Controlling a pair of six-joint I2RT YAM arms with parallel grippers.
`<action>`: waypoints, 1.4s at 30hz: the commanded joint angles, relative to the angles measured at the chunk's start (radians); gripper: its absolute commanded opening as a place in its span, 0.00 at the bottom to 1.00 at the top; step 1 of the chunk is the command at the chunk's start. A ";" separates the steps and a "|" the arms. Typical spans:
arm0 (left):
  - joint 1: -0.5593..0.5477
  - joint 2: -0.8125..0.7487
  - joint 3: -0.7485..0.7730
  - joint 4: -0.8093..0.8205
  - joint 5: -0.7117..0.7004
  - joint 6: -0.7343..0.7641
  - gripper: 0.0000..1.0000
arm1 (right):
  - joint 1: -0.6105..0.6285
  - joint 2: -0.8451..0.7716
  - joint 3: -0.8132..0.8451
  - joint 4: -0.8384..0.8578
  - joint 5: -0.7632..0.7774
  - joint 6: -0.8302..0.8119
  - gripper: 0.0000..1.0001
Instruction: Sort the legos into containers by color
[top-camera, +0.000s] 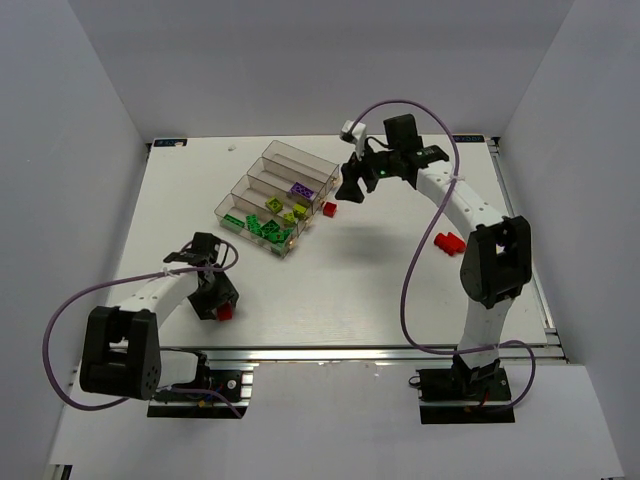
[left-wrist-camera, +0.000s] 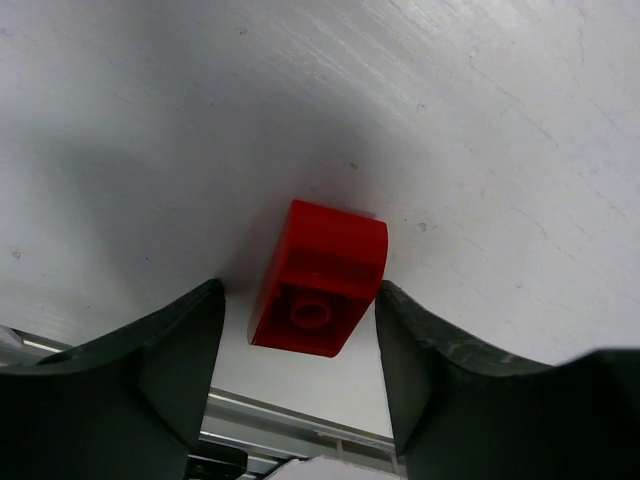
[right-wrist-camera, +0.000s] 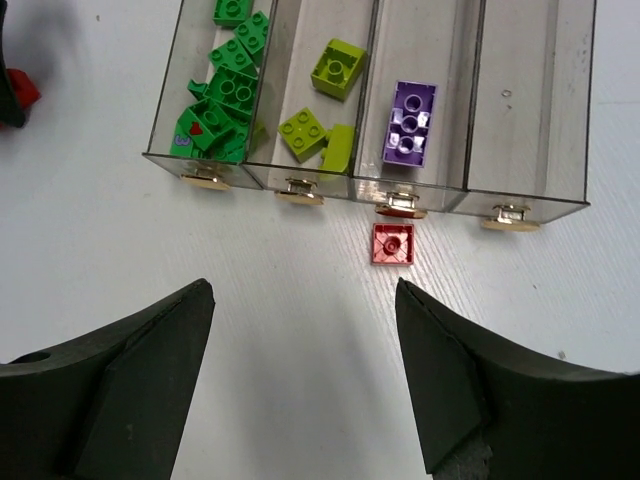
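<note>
Your left gripper (left-wrist-camera: 298, 305) stood open, a red brick (left-wrist-camera: 325, 265) between its fingers; your right gripper (right-wrist-camera: 302, 290) was open too.

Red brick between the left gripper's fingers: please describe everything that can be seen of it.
The red brick is small, of glossy plastic, with one round stud on the face toward the wrist camera and a rounded far edge. It lies on the white table, near the front edge. It sits between the open fingers of the left gripper: a gap shows at one finger; the other is right at its side, and contact cannot be told.
</note>
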 joint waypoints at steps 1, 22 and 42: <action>-0.002 0.020 0.025 0.042 -0.013 0.025 0.66 | -0.027 -0.062 0.000 0.023 -0.033 0.018 0.78; -0.032 0.107 0.327 0.661 0.532 -0.154 0.10 | -0.308 -0.250 -0.166 0.138 -0.095 0.140 0.00; -0.163 1.020 1.313 0.771 0.357 -0.231 0.15 | -0.401 -0.432 -0.425 0.174 -0.095 0.120 0.00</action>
